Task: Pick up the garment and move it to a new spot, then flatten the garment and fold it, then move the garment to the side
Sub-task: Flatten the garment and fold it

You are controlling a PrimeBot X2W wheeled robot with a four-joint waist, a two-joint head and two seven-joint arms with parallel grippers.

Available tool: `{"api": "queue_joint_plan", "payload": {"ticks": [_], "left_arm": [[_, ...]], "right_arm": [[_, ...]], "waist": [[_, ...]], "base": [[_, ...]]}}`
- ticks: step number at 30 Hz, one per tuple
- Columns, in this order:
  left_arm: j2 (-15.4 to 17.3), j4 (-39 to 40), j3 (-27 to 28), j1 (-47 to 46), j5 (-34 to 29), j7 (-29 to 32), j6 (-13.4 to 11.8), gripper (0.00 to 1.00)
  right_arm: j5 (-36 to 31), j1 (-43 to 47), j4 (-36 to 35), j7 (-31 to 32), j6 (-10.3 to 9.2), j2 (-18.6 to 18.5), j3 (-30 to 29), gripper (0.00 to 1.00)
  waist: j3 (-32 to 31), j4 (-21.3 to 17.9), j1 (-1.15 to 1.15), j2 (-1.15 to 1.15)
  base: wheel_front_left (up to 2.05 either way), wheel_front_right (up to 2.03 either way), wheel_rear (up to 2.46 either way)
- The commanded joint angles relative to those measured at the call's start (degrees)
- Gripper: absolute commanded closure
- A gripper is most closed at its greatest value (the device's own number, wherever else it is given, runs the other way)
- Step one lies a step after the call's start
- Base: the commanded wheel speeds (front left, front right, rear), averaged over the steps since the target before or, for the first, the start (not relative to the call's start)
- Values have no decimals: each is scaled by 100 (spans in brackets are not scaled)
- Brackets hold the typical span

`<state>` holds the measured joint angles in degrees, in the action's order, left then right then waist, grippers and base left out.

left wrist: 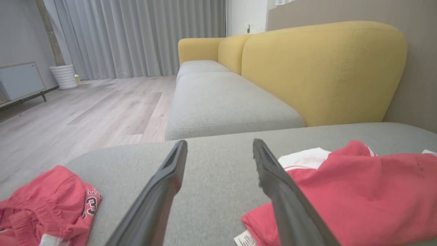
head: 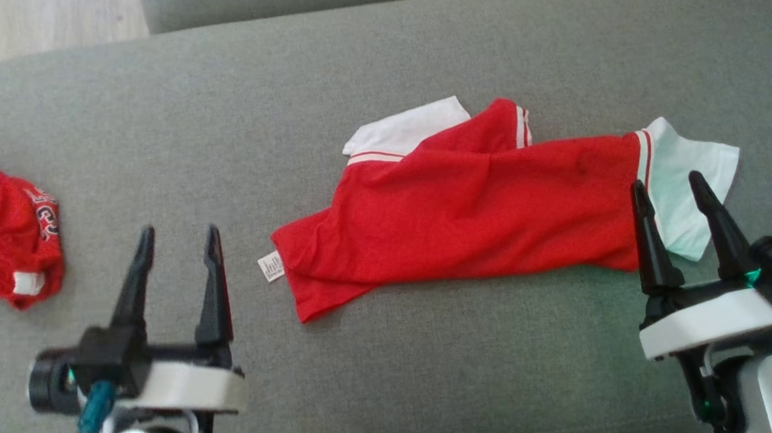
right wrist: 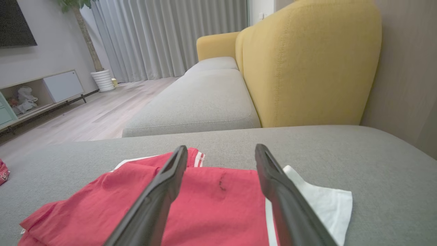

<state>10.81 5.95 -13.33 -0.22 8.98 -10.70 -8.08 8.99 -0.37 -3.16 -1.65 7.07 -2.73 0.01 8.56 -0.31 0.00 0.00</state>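
Well, garment (head: 481, 210) on grey cushion (head: 397, 379); yellow backrest (left wrist: 324, 71), wood floor (left wrist: 85, 109).

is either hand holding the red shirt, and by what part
Nothing is held: left hand and right hand are both open, the red shirt lying free.

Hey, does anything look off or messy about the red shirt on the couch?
Yes. The red shirt lies folded unevenly: white fabric pokes out at its top edge and right end, and a care label sticks out on the left. There's also a small dark mark on the red cloth near the right end.
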Motion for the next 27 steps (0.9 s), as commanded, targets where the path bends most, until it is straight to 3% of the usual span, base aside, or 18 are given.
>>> {"api": "queue_joint_plan", "payload": {"ticks": [1, 13, 27], "left_arm": [[37, 17, 247, -69, 59, -120, -20, 0], [7, -795, 179, 220, 181, -338, 82, 0], [12, -947, 138, 141, 200, -369, 35, 0]], "right_arm": [[-77, 7, -247, 48, 42, -53, 186, 0], [-164, 431, -371, 235, 42, -127, 441, 0], [-147, 517, -528, 321, 42, -110, 448, 0]], "waist": [[-119, 49, 0, 0], [-507, 83, 0, 0], [-480, 83, 0, 0]], "base": [[0, 0, 0], [0, 0, 0], [0, 0, 0]]}}
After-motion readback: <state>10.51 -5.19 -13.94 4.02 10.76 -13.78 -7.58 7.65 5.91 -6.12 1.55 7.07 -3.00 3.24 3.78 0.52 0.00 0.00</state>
